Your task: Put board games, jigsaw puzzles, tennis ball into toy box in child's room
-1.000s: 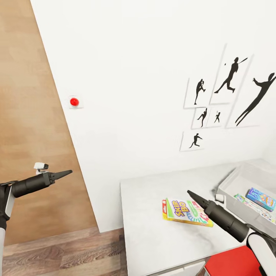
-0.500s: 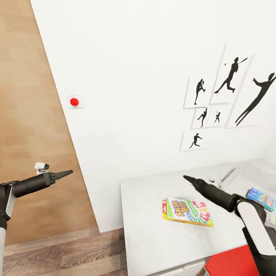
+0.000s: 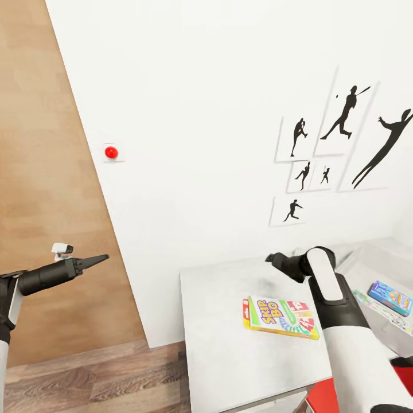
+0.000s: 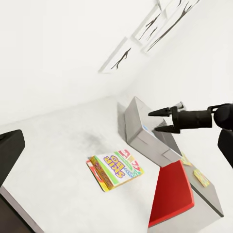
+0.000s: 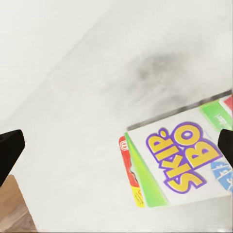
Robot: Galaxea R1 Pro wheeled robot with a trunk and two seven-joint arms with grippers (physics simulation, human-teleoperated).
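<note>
The yellow-green-red board game [image 3: 281,316], printed SKIP-BO, lies flat on the pale grey table [image 3: 223,321]. My right gripper [image 3: 273,259] hovers above the table just behind the game, open, with nothing held; the left wrist view shows its fingers [image 4: 160,112] spread in front of the toy box [image 4: 141,133]. The game [image 5: 184,162] lies below and ahead of it in the right wrist view. The light grey toy box [image 3: 378,255] sits at the table's right end, partly behind my right forearm, holding a blue board game [image 3: 390,297] and a patterned sheet [image 3: 378,310]. My left gripper [image 3: 100,259] hangs open over the floor, far left.
A white wall with black athlete silhouettes [image 3: 344,115] and a red button [image 3: 111,152] backs the table. A red chair [image 4: 172,194] stands at the table's near side. A wooden wall and wood floor [image 3: 86,384] lie to the left.
My right arm has risen and swung left and back, from beside the toy box's rim to above the table behind the Skip-Bo game. The left arm has not moved.
</note>
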